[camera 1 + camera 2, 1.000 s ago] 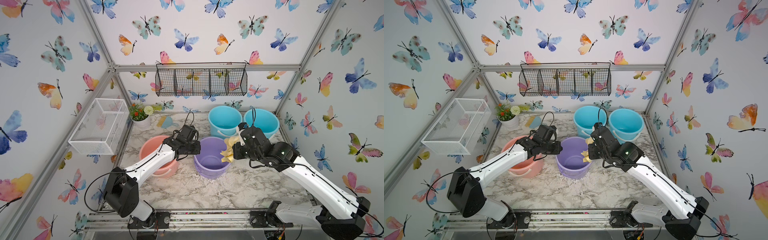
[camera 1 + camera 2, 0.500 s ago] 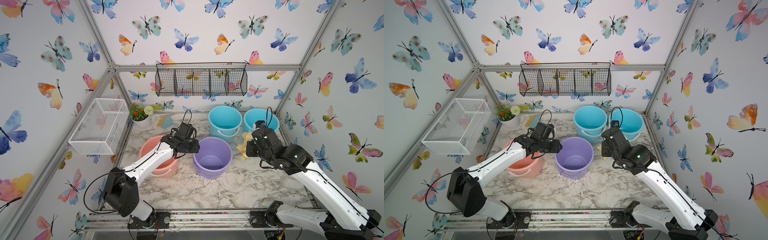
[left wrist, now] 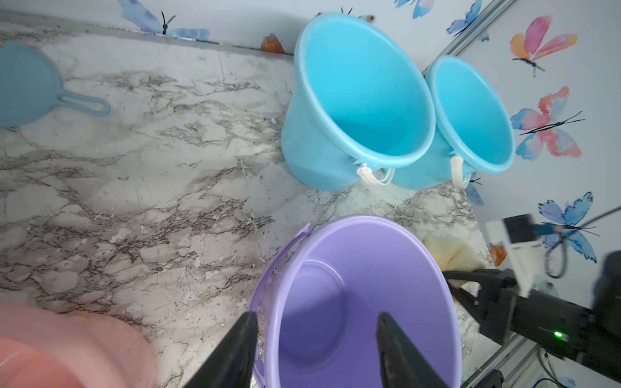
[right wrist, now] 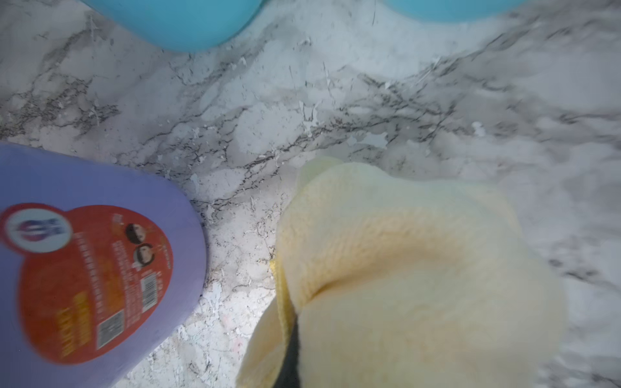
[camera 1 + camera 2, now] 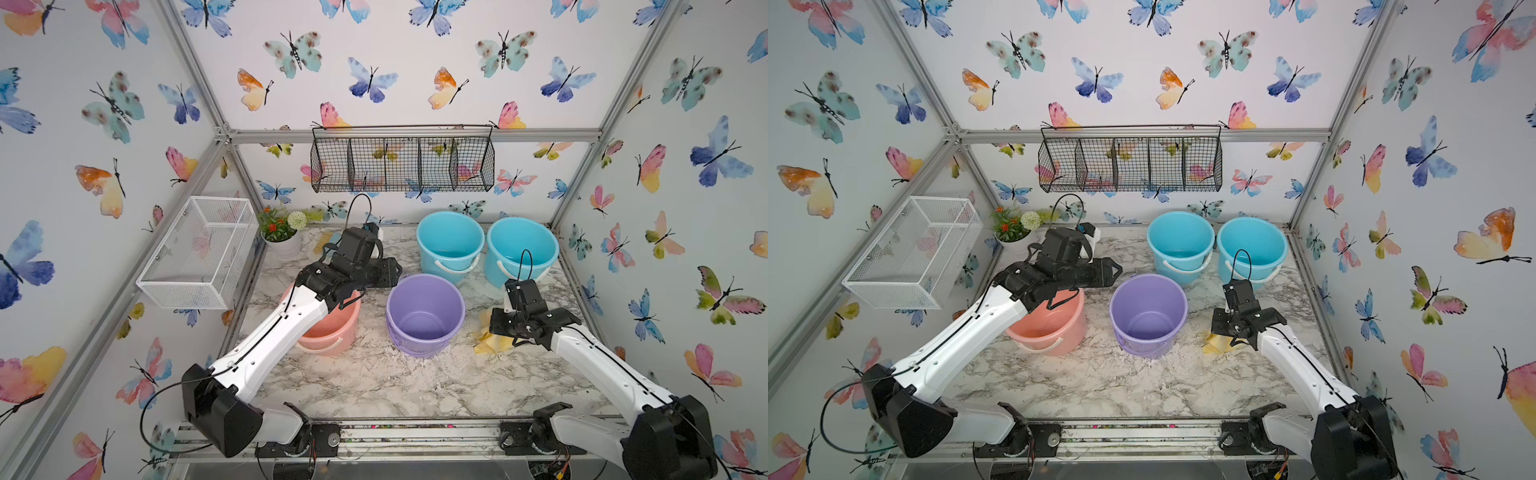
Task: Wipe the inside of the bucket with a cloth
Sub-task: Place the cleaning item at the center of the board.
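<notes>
The purple bucket (image 5: 424, 316) (image 5: 1148, 316) stands upright mid-table, and nothing shows inside it (image 3: 363, 302). My left gripper (image 5: 392, 274) (image 5: 1116, 270) (image 3: 317, 315) is open just above the bucket's left rim, one finger outside the rim and one over the inside, holding nothing. The pale yellow cloth (image 5: 492, 343) (image 5: 1219, 344) (image 4: 403, 268) is bunched low on the table to the right of the bucket. My right gripper (image 5: 496, 328) (image 3: 460, 282) is shut on the cloth, and the fabric drapes over its jaws. The bucket's red label (image 4: 90, 285) faces the right wrist view.
Two blue buckets (image 5: 451, 245) (image 5: 521, 249) stand at the back right. A pink bucket (image 5: 328, 328) sits under my left arm. A flower pot (image 5: 280, 237) and a blue dustpan (image 3: 27, 87) are at the back left. Wire baskets (image 5: 199, 253) (image 5: 401, 164) hang on the walls.
My right gripper has lifted the cloth out of the purple bucket and carried it right and down to the table. My left gripper has opened and let go of the bucket's rim.
</notes>
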You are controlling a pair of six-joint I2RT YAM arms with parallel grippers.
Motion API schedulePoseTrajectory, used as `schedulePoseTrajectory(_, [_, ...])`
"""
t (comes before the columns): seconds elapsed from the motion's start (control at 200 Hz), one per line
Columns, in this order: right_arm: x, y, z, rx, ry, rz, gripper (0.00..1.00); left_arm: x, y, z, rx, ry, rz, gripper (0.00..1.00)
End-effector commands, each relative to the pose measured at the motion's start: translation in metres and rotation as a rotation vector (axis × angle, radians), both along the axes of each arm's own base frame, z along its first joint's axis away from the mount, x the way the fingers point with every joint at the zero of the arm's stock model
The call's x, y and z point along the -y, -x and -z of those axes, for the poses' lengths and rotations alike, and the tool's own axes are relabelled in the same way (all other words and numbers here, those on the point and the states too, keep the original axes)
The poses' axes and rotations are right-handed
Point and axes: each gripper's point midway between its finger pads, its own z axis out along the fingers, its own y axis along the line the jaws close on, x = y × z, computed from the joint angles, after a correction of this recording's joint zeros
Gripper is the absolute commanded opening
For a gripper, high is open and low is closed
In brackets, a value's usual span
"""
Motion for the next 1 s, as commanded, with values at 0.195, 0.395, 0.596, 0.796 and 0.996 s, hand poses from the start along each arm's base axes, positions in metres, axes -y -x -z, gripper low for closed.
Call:
schedulePoseTrajectory(0.195, [-0.013,-0.002,0.062,-0.101,-0.137,-0.02,0.3,-0.017,0.01,-0.014,0.042,0.006,-0.035,0.59])
schedulePoseTrajectory(0.395, [-0.008,-0.005,0.028,-0.076,-0.114,-0.004,0.65,-0.027,0.011,-0.014,0.056,-0.02,-0.068,0.59])
schedulePoseTrajectory(0.596, [0.0,-0.002,-0.011,-0.051,-0.079,0.011,0.89,-0.046,0.011,-0.023,0.097,-0.055,-0.129,0.61])
schedulePoseTrajectory(0.796, [0.011,-0.004,-0.04,-0.011,-0.034,0.039,0.9,-0.073,0.013,-0.032,0.136,-0.086,-0.206,0.61])
schedulePoseTrajectory(0.996, [0.025,-0.01,-0.06,0.009,0.063,0.039,0.83,-0.111,0.013,-0.026,0.137,-0.149,-0.297,0.61])
